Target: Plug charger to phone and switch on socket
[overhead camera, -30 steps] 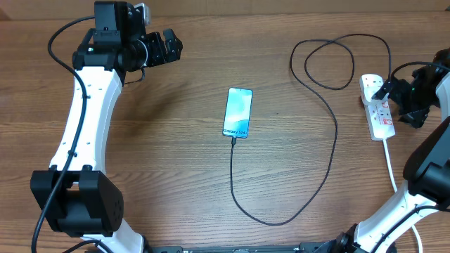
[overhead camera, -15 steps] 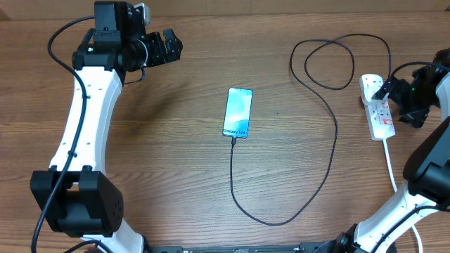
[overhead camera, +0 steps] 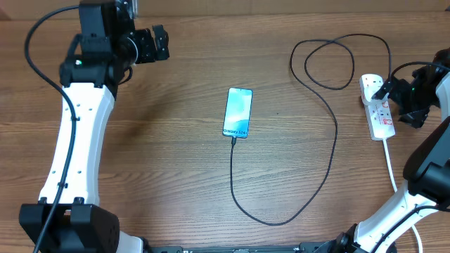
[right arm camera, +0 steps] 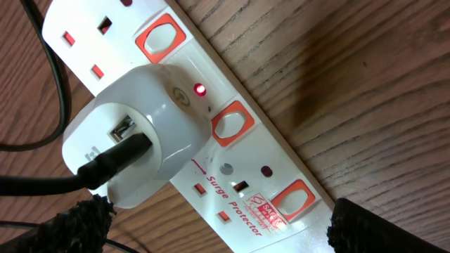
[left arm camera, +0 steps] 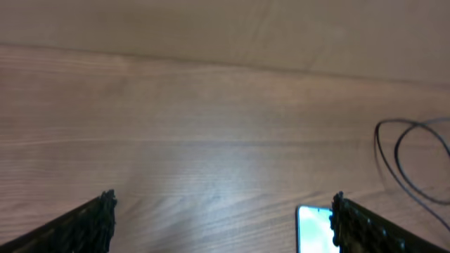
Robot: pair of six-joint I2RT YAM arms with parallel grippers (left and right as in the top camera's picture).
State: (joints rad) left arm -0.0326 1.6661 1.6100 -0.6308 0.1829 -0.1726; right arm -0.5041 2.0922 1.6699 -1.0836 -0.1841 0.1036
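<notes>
Over the wooden bench (overhead camera: pixel 155 140), the right claw (overhead camera: pixel 396 102) hangs spread and empty just above the white socket (overhead camera: pixel 382 123), whose red light (right arm camera: pixel 200 89) glows. The phone (overhead camera: pixel 238 112) lies well apart from the left claw (overhead camera: pixel 160 43), which is also spread and empty, on the side toward the right claw. The charger (overhead camera: pixel 330 140) cable meets the phone's end.

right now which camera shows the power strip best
Right wrist view: the power strip fills the frame, with orange switches, a lit red light and a white adapter plugged in. Overhead shows it small, details unreadable. Left wrist view misses it.
</notes>
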